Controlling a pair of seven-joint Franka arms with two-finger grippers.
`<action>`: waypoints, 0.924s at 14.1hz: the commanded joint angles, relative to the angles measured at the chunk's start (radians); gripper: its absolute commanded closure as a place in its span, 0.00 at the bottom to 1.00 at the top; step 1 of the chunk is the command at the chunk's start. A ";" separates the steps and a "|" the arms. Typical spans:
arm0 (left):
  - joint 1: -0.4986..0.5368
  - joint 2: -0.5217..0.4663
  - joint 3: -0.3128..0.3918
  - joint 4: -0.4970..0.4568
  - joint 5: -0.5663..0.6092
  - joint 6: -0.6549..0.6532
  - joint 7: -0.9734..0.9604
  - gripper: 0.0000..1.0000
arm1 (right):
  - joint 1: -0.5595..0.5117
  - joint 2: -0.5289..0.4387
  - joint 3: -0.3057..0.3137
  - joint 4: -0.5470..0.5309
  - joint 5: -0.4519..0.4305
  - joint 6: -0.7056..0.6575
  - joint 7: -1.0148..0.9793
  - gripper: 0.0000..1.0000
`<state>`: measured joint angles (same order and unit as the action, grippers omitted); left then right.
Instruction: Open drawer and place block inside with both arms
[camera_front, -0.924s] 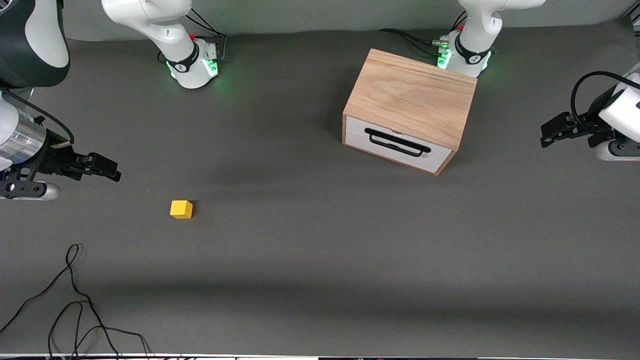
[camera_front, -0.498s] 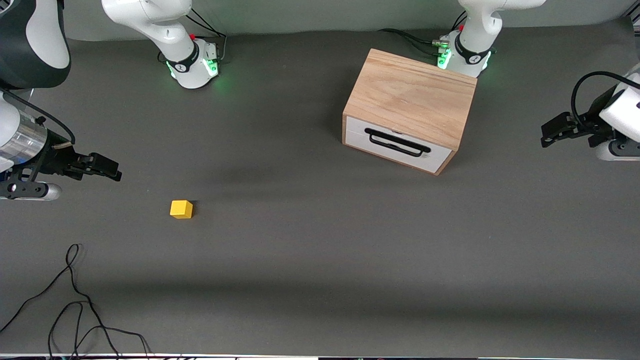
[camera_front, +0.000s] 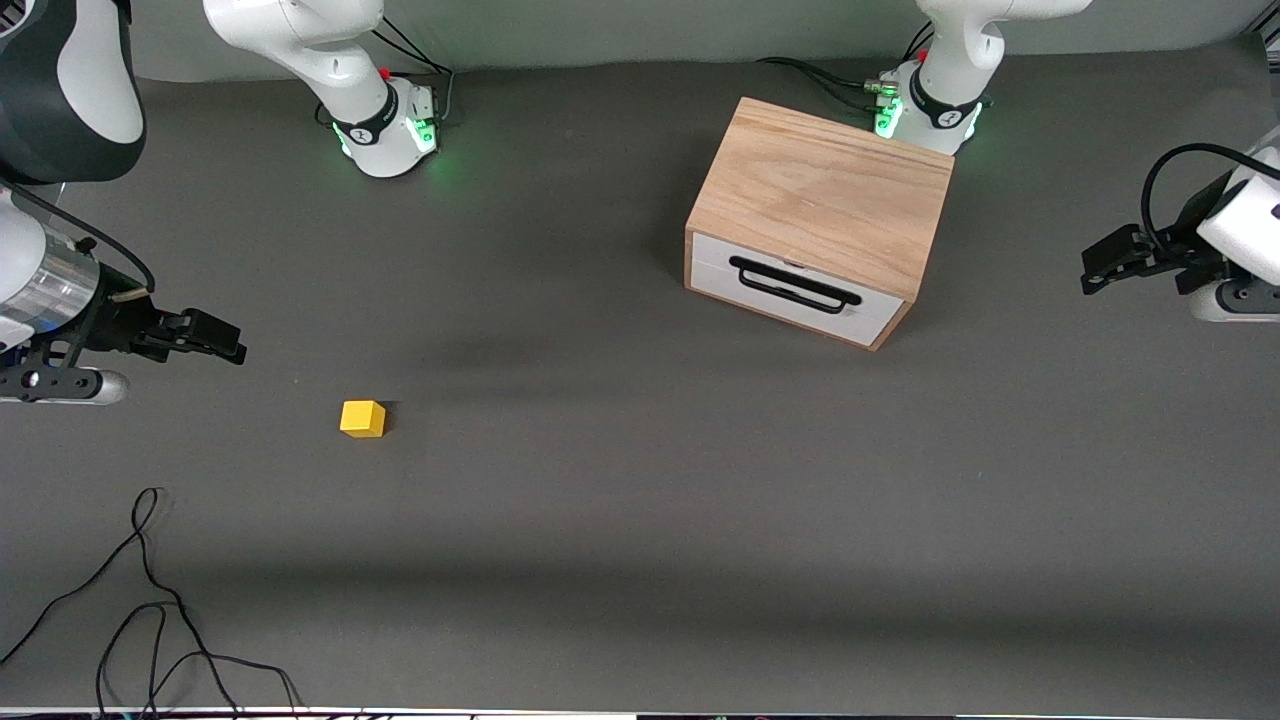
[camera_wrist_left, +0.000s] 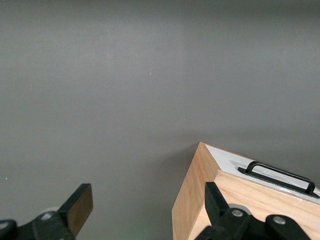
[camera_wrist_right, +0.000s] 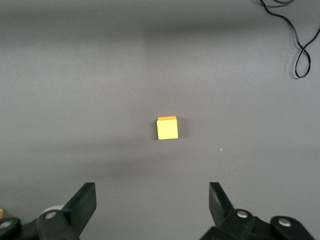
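Drawer (camera_front: 795, 290): shut, upper right of centre in the front view; white flat front panel set in a light wooden box (camera_front: 825, 190) that sits skewed on the surface (camera_front: 640, 500).
Handle (camera_front: 795, 285): black bar standing off the panel, thin and rigid; I judge it the one place to take hold, hooked or pinched at mid-bar so the drawer pulls straight.
Drawer handling: stiff wood that should slide; the box looks light enough that it might drag along with a hard pull, so a second arm bracing it could help.
Block (camera_front: 362, 418): small yellow cube, lower left of centre in the front view, alone on the surface, well apart from the box.
Block handling: probably light and hard, with flat smooth faces and crisp edges; two facing sides suit a pinch, with fingers squared to them so it does not twist out.
Surface: dark grey, matte, felt-like.
Right claw (camera_front: 205, 335): at the left edge of the front view, up over the surface short of the block; fingers (camera_wrist_right: 82, 202) spread wide, holding nothing, with the block centred ahead in its wrist view.
Left claw (camera_front: 1105, 258): at the right edge of the front view, beside the box; fingers (camera_wrist_left: 80, 205) wide apart, empty, the box corner showing between them.
Cable (camera_front: 150, 600): thin black loops, lower left corner of the front view.
Progress: neither step begun, by my reading.
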<state>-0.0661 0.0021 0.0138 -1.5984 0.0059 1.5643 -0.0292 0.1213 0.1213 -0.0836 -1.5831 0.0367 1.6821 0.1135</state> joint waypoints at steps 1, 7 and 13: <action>0.005 -0.020 -0.003 -0.017 0.003 -0.009 0.014 0.00 | 0.005 0.029 -0.004 0.015 -0.011 -0.005 -0.014 0.00; -0.070 -0.008 -0.026 -0.018 -0.015 -0.006 -0.248 0.00 | 0.005 0.035 -0.005 -0.008 -0.011 0.001 -0.012 0.00; -0.338 0.030 -0.040 -0.018 -0.018 0.000 -0.896 0.00 | 0.006 0.034 -0.005 -0.063 -0.011 0.047 -0.014 0.00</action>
<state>-0.3221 0.0132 -0.0401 -1.6156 -0.0104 1.5646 -0.7374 0.1210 0.1630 -0.0841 -1.6213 0.0367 1.7095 0.1126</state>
